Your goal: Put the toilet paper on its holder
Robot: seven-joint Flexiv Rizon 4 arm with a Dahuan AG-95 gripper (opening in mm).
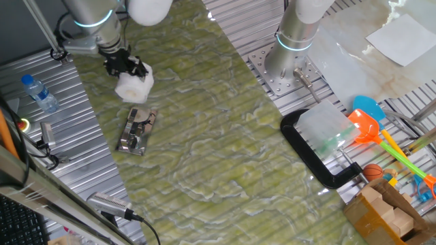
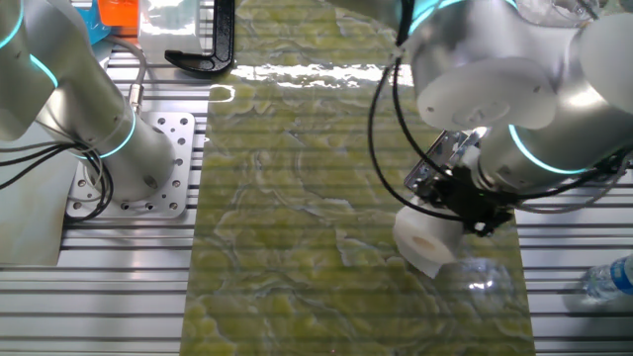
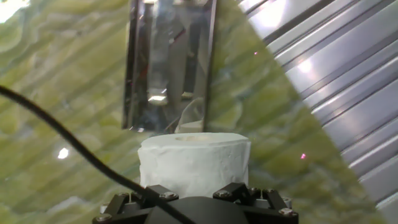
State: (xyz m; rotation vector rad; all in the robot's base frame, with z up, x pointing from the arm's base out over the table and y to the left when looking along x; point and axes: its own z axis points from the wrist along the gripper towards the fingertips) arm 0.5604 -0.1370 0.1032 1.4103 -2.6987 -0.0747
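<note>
1. One roll is all we have to place, and we already carry it. At the left of one fixed view a water bottle [image 1: 39, 93] lies on the ribbed metal, apart from the work.

2. Next comes our gripper [image 1: 127, 65], pinching the toilet paper [image 1: 134, 86]. The roll hangs from the fingers above the green mat [image 1: 225, 136], just short of the holder [image 1: 137, 131].

3. The holder lies flat on the mat, a shiny plate with a dark bracket along its middle. The hand view shows it straight ahead of the roll [image 3: 194, 163], with its near edge just beyond the paper. The holder [image 3: 169, 62] is bare; nothing sits on it.

4. The other fixed view shows the roll [image 2: 427, 241] tilted, its core hole facing outward, the gripper [image 2: 473, 203] clamped on its upper part. We cannot tell whether the roll touches the mat there.

5. Further right stand a second arm's base [image 1: 294, 47] and a black clamp [image 1: 315, 153], both well apart from our work.

6. We judge the pickup done and the carry nearly finished. Still left: lining the core up with the bracket, seating the roll on it, and letting go.
</note>
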